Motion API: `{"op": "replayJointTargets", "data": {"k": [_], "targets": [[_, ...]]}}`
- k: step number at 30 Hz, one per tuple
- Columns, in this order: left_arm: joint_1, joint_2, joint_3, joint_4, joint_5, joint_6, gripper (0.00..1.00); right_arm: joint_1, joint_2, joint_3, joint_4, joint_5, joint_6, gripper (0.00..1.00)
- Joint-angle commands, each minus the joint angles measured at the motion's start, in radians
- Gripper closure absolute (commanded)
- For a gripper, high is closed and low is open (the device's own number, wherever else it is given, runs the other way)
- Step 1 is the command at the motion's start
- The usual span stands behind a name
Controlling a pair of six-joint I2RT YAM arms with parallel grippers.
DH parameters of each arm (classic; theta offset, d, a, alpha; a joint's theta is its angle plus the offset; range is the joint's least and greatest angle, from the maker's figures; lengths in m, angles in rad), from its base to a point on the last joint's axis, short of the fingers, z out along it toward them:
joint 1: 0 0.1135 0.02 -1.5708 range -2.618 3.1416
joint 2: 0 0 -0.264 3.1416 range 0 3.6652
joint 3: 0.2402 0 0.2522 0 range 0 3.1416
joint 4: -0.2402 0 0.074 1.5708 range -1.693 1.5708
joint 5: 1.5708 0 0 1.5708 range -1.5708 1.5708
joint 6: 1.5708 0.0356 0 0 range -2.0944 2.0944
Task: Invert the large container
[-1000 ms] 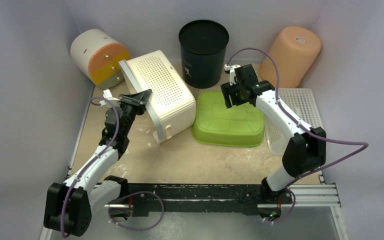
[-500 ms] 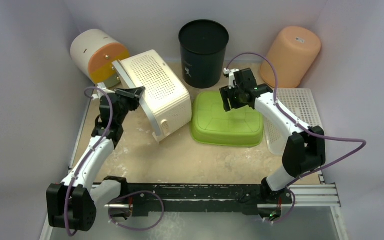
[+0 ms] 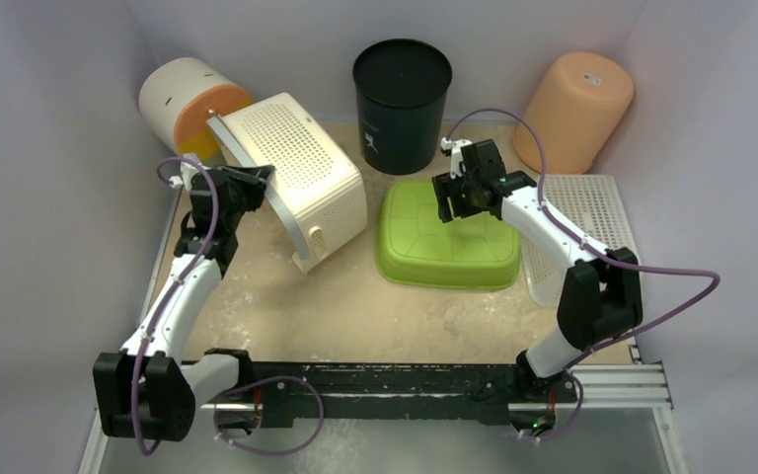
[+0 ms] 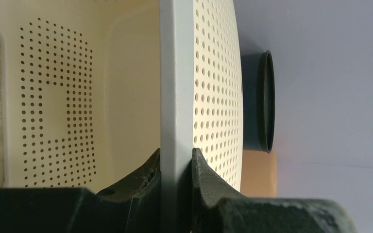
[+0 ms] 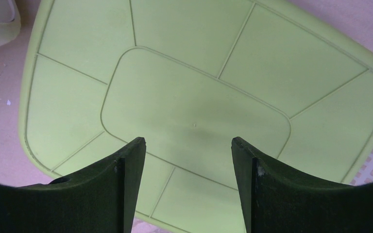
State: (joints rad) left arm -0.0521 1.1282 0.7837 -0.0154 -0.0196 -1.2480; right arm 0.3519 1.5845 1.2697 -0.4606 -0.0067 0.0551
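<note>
The large container [image 3: 301, 173] is a cream perforated basket with a grey rim, tipped on its side at the back left with its opening facing left. My left gripper [image 3: 257, 180] is shut on that rim. In the left wrist view the grey rim [image 4: 176, 73] runs straight up between the two fingers of the left gripper [image 4: 176, 151], with the inside of the large container [image 4: 77, 97] on the left. My right gripper [image 3: 457, 197] hangs open and empty over the upturned lime-green tub [image 3: 449, 242]; its wrist view shows the right gripper [image 5: 188, 141] above the tub's ribbed bottom [image 5: 194, 97].
A black bucket [image 3: 402, 89] stands at the back centre, close behind the container. A peach bucket [image 3: 572, 109] lies upturned at the back right. A white and orange cylinder [image 3: 192, 109] lies at the back left. A white perforated basket [image 3: 592, 212] sits under the right arm.
My left gripper has swung left and back while holding the rim, and the container has turned and shifted left with it. The right gripper has barely moved.
</note>
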Motion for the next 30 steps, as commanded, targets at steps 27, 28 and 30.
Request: {"op": "replayJointTargets", "data": {"k": [27,28,30], "targets": [[-0.178,0.41,0.016,1.3,0.43,-0.529,1.0,-0.03,0.011,0.01,0.039,-0.038,0.007,0.32],[-0.19,0.443,0.025,1.415,0.415,-0.586,1.0,-0.03,0.011,0.01,0.039,-0.038,0.007,0.32],[-0.195,0.514,0.025,1.61,0.388,-0.692,1.0,-0.03,0.011,0.01,0.038,-0.04,0.009,0.32]]}}
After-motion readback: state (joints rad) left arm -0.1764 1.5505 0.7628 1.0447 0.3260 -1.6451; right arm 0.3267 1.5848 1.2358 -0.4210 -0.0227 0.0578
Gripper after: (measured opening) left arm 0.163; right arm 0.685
